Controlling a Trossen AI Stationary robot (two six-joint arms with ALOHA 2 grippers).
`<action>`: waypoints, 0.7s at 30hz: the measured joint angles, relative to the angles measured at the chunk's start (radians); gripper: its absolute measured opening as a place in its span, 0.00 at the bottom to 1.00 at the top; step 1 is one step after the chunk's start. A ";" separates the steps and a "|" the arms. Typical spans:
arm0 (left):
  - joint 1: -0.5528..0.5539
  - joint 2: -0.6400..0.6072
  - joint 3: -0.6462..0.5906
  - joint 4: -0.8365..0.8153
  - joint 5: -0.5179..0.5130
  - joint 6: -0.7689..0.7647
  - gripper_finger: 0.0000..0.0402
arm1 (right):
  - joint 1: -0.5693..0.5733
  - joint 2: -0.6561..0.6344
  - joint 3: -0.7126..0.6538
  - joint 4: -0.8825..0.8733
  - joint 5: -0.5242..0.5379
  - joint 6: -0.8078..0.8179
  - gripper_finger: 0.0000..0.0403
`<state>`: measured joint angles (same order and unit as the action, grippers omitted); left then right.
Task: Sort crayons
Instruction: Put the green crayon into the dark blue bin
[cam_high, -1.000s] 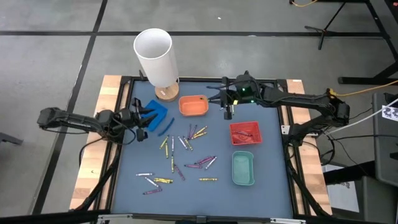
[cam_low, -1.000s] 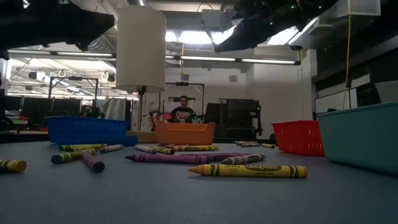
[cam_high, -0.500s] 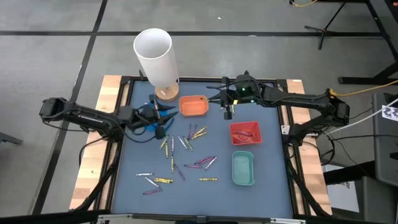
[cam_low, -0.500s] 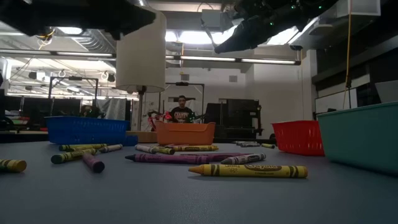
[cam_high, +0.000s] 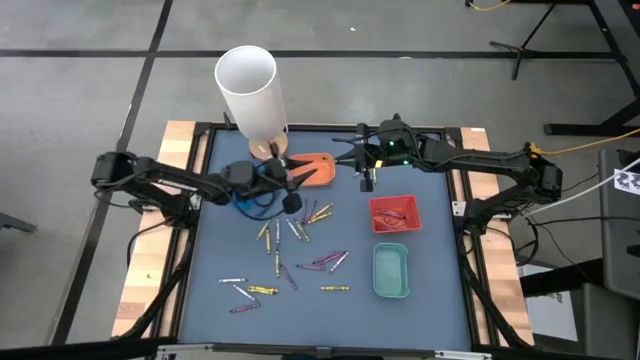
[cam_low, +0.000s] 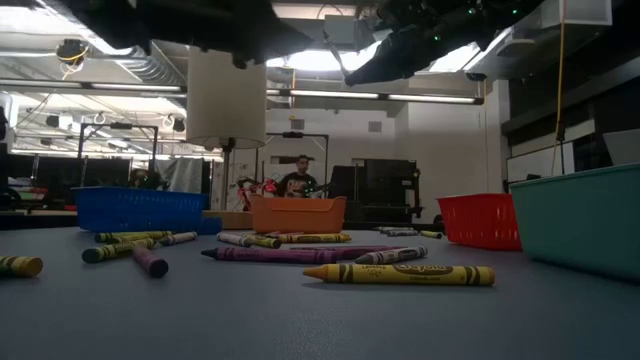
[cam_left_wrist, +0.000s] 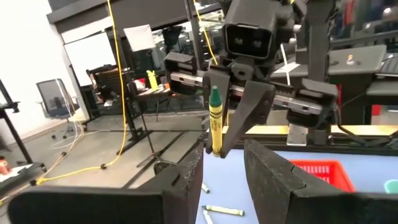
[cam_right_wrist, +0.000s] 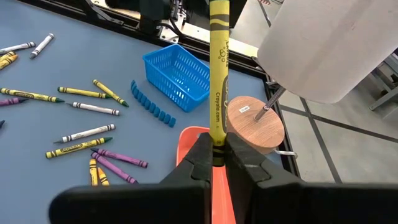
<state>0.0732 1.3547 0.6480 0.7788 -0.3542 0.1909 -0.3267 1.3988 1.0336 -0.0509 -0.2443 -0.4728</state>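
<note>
between two arms, a yellow crayon held upright

over the far edge of the mat, the right gripper (cam_high: 367, 181) is pinched on a yellow crayon (cam_right_wrist: 218, 74), which stands upright between its fingers (cam_right_wrist: 202, 152). just below and beyond that pincer sit the orange tray (cam_high: 311, 169), the round wooden base (cam_right_wrist: 255, 123) of a white cylinder (cam_high: 250, 90), and the blue tray (cam_right_wrist: 177, 74), with a short ridged blue strip beside it.

facing it from the other side, the left gripper (cam_high: 289, 185) hovers just beside the orange tray, its fingers (cam_left_wrist: 186, 180) spread apart with nothing between them. from its wrist view the right gripper's yellow crayon stands straight ahead, above the gap in its own fingers, apart from them.

farther out from both pincers, toward the near side of the blue mat (cam_high: 210, 290), the loose crayons (cam_high: 300, 245) lie scattered: yellow, purple and pale ones, mostly flat and pointing every which way. a small group lies right below the left gripper, another cluster sits toward the green tray (cam_high: 390, 271), and a few strays lie nearest the front edge. the red tray (cam_high: 395, 214) sits to the outer side of the right gripper, with some crayons in it; their colour is hard to tell.

in the low view a yellow crayon (cam_low: 398, 273) lies closest, with a long purple one (cam_low: 285, 254) behind it.
</note>
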 joint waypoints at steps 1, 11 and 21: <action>0.003 0.016 0.014 0.000 0.000 0.000 0.25 | 0.000 0.000 0.000 0.000 0.000 0.000 0.05; 0.023 0.116 0.131 0.000 0.001 0.000 0.25 | 0.000 0.000 0.000 -0.001 0.000 0.000 0.05; 0.025 0.133 0.157 0.000 0.039 0.003 0.25 | 0.000 0.000 0.000 -0.003 -0.002 -0.001 0.05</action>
<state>0.0982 1.4874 0.8047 0.7792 -0.3149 0.1938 -0.3265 1.3987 1.0336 -0.0540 -0.2460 -0.4740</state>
